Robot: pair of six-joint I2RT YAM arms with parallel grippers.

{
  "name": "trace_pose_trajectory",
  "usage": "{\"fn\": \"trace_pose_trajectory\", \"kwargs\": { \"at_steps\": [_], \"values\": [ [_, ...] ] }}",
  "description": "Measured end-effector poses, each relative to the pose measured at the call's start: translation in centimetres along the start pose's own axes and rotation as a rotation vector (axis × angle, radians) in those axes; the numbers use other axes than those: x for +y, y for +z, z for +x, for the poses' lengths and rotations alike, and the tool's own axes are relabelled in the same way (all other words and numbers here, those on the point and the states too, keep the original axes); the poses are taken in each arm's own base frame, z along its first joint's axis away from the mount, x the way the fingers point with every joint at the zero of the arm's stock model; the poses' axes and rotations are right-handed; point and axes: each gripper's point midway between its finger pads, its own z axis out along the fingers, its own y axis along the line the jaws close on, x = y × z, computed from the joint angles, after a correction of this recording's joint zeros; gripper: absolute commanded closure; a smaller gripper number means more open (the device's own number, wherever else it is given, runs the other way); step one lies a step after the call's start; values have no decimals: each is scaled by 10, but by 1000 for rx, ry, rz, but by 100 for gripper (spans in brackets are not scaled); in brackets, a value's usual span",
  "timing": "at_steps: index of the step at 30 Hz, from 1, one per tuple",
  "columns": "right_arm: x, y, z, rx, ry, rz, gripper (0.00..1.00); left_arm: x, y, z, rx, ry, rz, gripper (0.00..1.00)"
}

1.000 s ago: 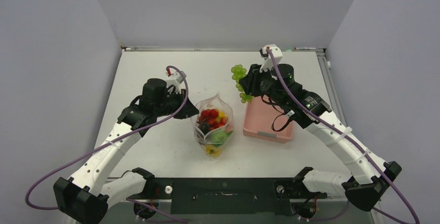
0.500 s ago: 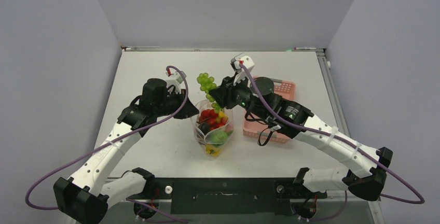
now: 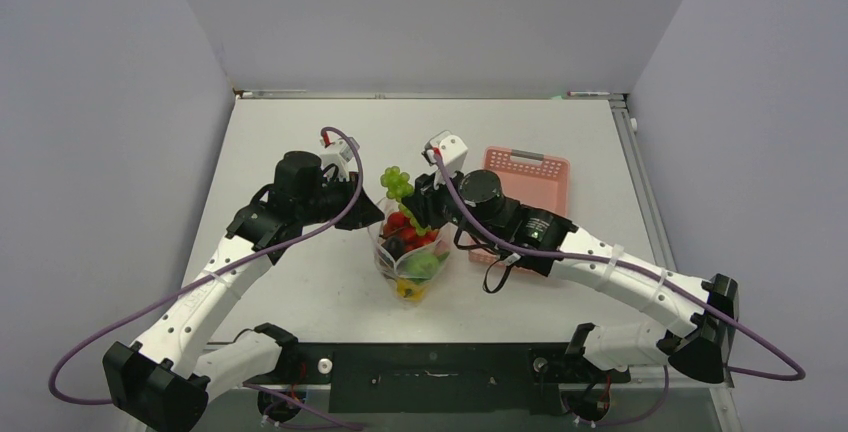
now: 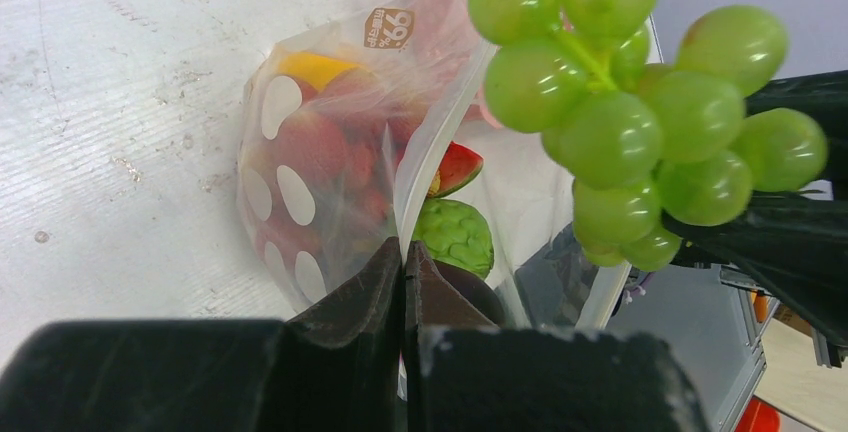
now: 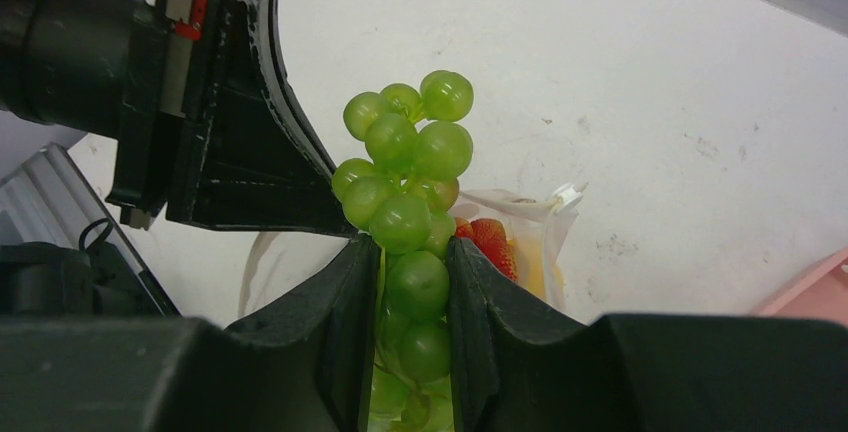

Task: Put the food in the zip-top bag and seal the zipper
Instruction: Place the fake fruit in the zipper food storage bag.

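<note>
Right gripper (image 5: 404,287): clamped on grape cluster (image 5: 403,152), frame centre.
Left gripper (image 4: 404,282): pinched closed on zip-top bag (image 4: 330,82) rim.
Risk: cluster may snag the floppy rim and spill.

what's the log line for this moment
left gripper: shut on zip-top bag rim | right gripper: shut on grape cluster above bag mouth | bag: unsealed

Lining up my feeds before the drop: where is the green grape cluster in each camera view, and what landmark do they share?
Top external: the grape cluster sits at centre, by the zip-top bag's mouth.
Left wrist: the grape cluster fills the upper right, beside the bag's raised edge.
Right wrist: the grape cluster stands at centre, gripped by the right gripper.
Shared landmark: the zip-top bag, seen in all three.
</note>
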Motion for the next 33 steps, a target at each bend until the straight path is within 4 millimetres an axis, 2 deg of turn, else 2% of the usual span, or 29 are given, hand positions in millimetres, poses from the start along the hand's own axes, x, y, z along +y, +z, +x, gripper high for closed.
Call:
{"fn": "trace_pose_trajectory", "kwargs": {
  "at_steps": [6,16,27,33],
  "values": [
    [-1,2,21,42,-26,-1,95,-1,0,1,3,0,5,100],
    [9,-2,46,116,-78,-39,95,-1,0,1,5,-1,8,100],
    [6,-8,62,180,-109,-32,95,-1,1,2,11,-3,8,100],
    [-2,-13,85,250,-131,-3,95,-1,2,2,12,-6,8,100]
  ]
}}
